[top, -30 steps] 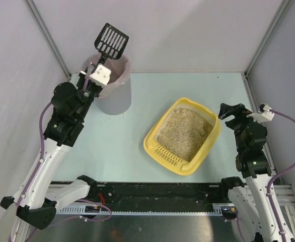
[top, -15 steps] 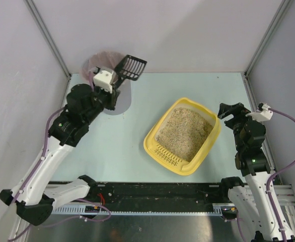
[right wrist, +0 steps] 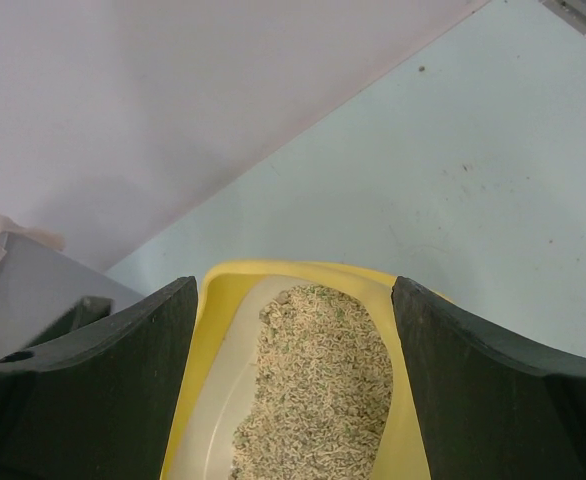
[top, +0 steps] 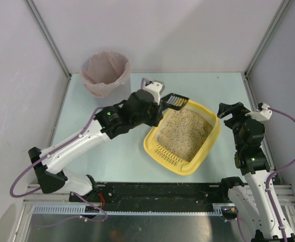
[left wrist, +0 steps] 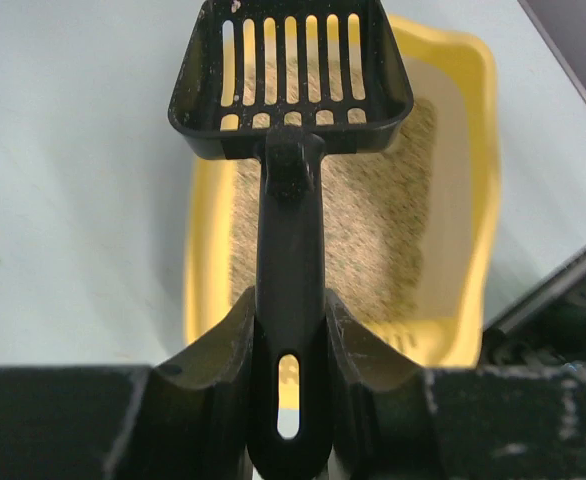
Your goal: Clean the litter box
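Litter box (top: 150,142): left hand (left wrist: 289,322), pinching scoop (left wrist: 291,220), swung here from bin (top: 103,86); right hand (right wrist: 293,300) spread.

L end effector (left wrist: 289,325) clamps scoop (left wrist: 290,200), arm extended; R end effector (right wrist: 293,310) spread.

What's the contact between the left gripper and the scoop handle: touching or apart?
Touching. The left wrist view shows the black scoop with its handle wedged between both fingers of the left gripper, each pressed against a side with no gap.
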Tool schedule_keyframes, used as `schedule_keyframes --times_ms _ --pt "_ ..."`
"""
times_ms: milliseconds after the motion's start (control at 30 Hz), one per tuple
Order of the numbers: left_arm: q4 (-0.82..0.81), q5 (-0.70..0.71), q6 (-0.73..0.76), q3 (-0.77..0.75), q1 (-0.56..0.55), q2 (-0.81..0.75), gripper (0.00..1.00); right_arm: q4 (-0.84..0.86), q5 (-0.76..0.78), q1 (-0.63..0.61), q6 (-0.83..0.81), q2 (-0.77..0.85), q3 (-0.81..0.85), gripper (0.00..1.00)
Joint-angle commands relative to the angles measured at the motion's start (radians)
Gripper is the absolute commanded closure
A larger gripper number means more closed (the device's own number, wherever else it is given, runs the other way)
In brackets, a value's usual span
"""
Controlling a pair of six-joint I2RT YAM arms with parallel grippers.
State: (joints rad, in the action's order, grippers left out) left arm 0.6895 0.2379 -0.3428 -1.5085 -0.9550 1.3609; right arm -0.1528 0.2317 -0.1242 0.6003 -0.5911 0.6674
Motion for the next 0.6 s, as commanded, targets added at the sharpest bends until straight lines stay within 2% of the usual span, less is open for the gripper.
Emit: schedule_keyframes --times_ms 0,67,167,300,567 --pt "0.070 0.006 -0.199 -0.108 -0.070 0.056 1.00 0.012 0.027 0.003 0.009 0.008 -0.005 0.16" --pt "0.076 -0.084 -0.269 -0.117 -0.071 0.084 1.00 0.010 0.027 0.003 0.009 0.005 -0.006 0.16" --pt "0.100 -0.141 -0.330 -0.130 -0.073 0.142 1.00 0.009 0.026 0.003 0.009 0.007 -0.005 0.16" --pt "0.153 -0.115 -0.404 -0.144 -0.074 0.207 1.00 0.002 0.037 0.003 0.001 0.017 -0.006 0.16" --pt "0.169 -0.057 -0.438 -0.114 -0.087 0.329 1.00 -0.001 0.046 0.003 0.004 0.020 -0.005 0.16"
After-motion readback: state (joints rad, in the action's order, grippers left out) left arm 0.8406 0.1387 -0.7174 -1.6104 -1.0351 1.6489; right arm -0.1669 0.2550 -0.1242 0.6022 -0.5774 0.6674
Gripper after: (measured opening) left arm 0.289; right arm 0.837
